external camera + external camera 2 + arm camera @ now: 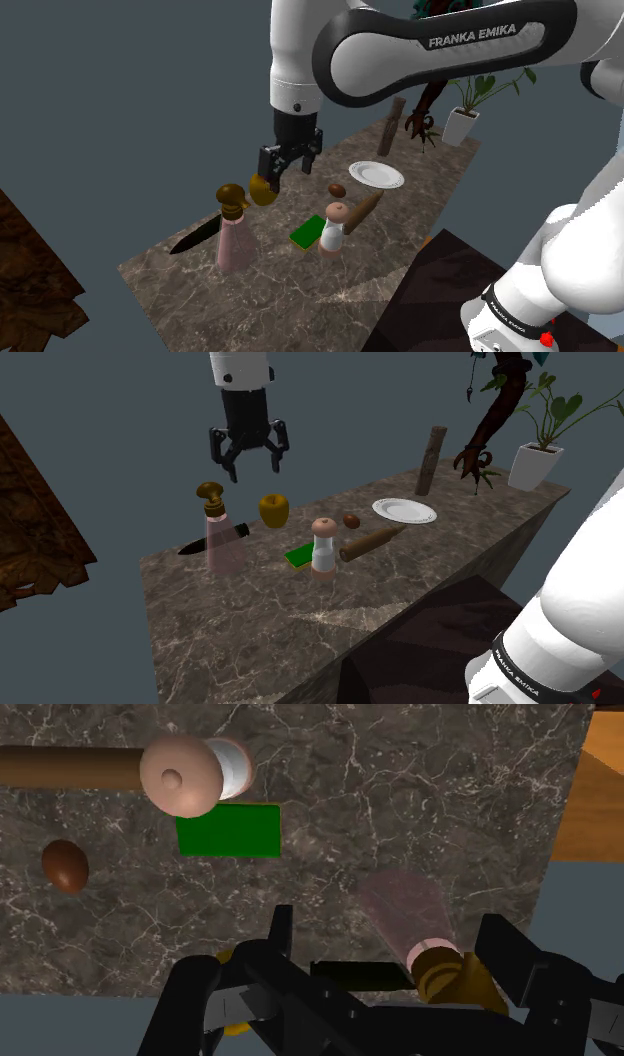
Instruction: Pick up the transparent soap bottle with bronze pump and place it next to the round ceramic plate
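Black two-finger hand (pixel 250 464) hovers, fingers spread and empty, over the clear pinkish soap bottle with a bronze pump (pixel 222 540).

The bottle stands upright near one end of the brown marbled stone surface (pixel 260 622), just in front of a dark knife (pixel 195 546) and beside a yellow apple-shaped object (pixel 274 509). In the wrist view its pump lies between the fingers, untouched. The round white plate (pixel 404 510) sits well apart, towards the other end.
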